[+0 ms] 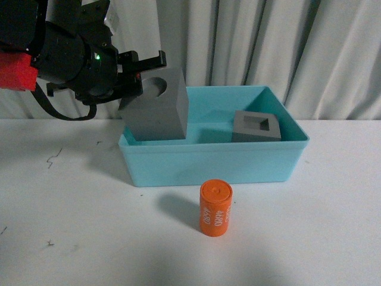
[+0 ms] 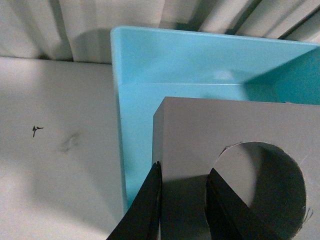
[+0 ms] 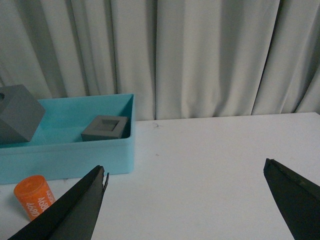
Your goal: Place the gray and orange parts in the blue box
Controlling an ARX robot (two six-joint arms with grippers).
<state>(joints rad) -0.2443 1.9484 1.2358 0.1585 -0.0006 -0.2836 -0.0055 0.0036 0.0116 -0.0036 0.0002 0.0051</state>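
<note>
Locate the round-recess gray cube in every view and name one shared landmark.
Front view: gray cube with the round recess, upper left of centre, at the blue box's left end.
Left wrist view: the cube fills the foreground, clamped by the left gripper, beside the box's corner.
Right wrist view: the cube is cut off at the frame edge, above the box wall.
Shared landmark: the blue box.

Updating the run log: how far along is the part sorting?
Done: gray cube with rectangular recess lies in the blue box. In hand: left gripper shut on the gray cube with round recess, tilted at the box's left end, not yet released. Left: orange 4680 cylinder stands on the table before the box; right gripper open, empty.
</note>
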